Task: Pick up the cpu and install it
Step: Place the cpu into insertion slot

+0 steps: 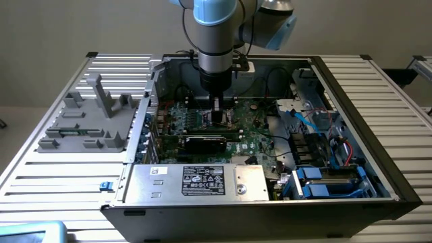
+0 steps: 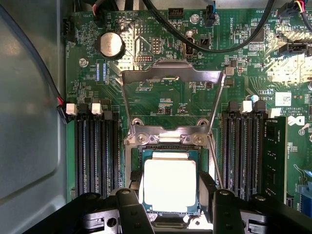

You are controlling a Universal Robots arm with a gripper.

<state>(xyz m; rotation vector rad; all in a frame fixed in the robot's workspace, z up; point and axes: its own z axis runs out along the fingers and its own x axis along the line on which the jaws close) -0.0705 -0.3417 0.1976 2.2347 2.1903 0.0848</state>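
The cpu (image 2: 169, 183), a flat square chip with a bright silvery top and thin green rim, sits level within the socket frame (image 2: 168, 140) on the green motherboard (image 2: 170, 105). My gripper (image 2: 170, 195) straddles it, and its black fingers (image 2: 134, 197) press against two opposite edges of the chip. The socket's metal load plate (image 2: 170, 75) is swung back open behind the socket. In the exterior view my gripper (image 1: 217, 120) reaches straight down into the open computer case (image 1: 324, 76), low over the board, and hides the chip there.
Black memory slots (image 2: 95, 151) flank the socket on both sides. Black cables (image 2: 209, 46) loop over the board beyond the load plate. A silver power supply box (image 1: 196, 181) fills the left part of the case's front. A grey fixture (image 1: 88, 121) stands on the table at the exterior view's left.
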